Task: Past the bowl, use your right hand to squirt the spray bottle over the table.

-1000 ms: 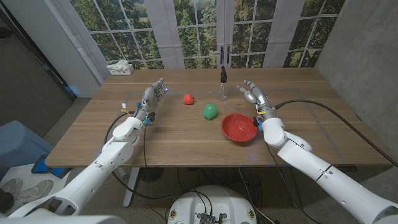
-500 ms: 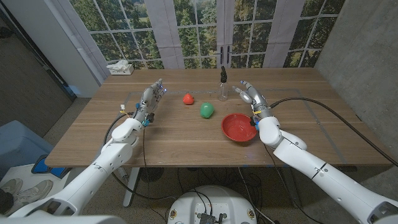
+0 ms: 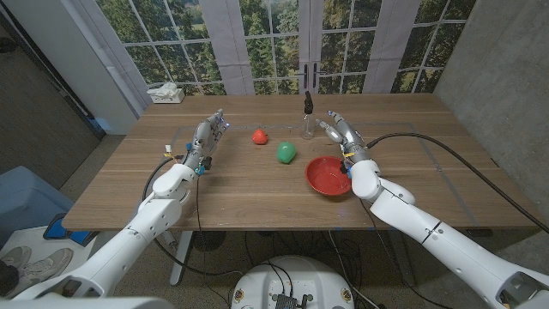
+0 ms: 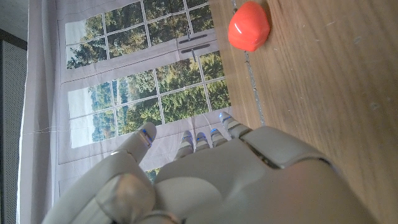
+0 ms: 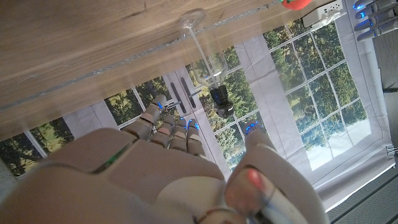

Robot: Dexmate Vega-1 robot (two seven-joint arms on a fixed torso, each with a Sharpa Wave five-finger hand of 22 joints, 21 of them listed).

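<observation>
- The right hand (image 3: 340,135) has crept closer to the spray bottle (image 3: 308,119) near the worktop's (image 3: 232,189) far edge — fingers spread, empty, just beside it.
- Bowl (image 3: 328,175) unmoved; left hand (image 3: 206,137) likewise — open.

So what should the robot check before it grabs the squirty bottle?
1. Spray bottle standing upright past the red bowl: ok.
2. Right robot hand open, holding nothing: ok.
3. Right robot hand touching the bottle: not ok, a gap remains beside it.
4. Green object and red object away from the bottle: ok.
5. Left robot hand parked clear on its own side: ok.
6. Liquid in the clear bottle: cannot tell.
</observation>
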